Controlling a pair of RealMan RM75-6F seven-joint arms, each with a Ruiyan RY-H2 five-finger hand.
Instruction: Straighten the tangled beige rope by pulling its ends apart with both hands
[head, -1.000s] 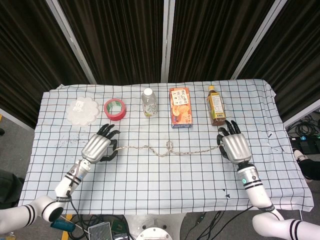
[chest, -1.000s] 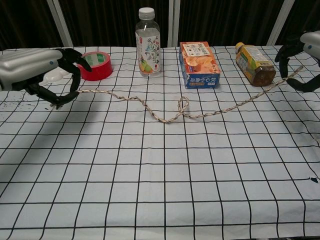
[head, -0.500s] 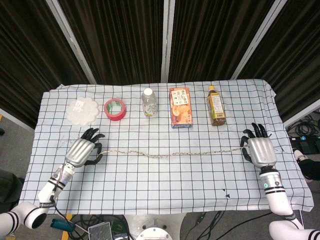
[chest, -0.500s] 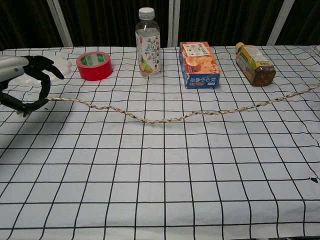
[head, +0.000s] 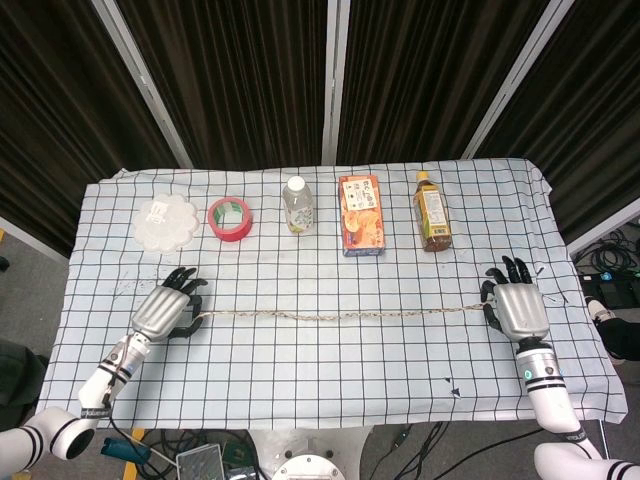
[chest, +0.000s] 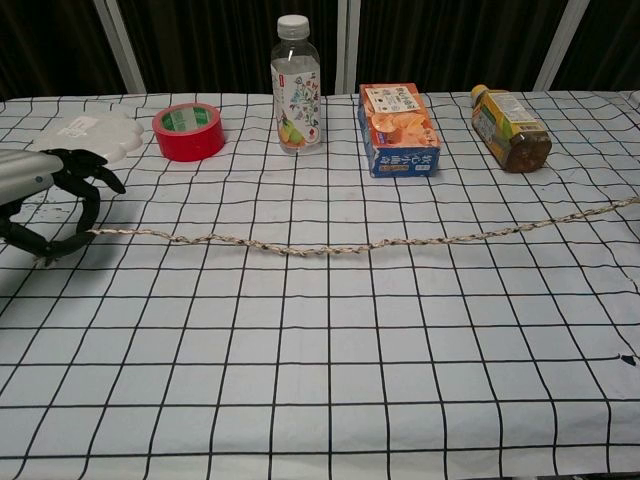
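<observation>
The beige rope (head: 340, 316) (chest: 330, 246) lies stretched nearly straight across the checked cloth, with only small kinks left in it. My left hand (head: 165, 311) (chest: 45, 200) grips its left end near the table's left side. My right hand (head: 517, 310) holds the right end near the right edge; in the chest view that hand is out of frame and the rope runs off the right border.
Along the back stand a white lid (head: 166, 220), a red tape roll (head: 230, 217), a clear bottle (head: 298, 204), an orange snack box (head: 361, 214) and a brown tea bottle (head: 432, 211). The table's right edge (head: 590, 330) is close to my right hand.
Both hands have moved outward and the rope's knot and loop have pulled out. The rope has gone from a sagging curve to a nearly straight line.
</observation>
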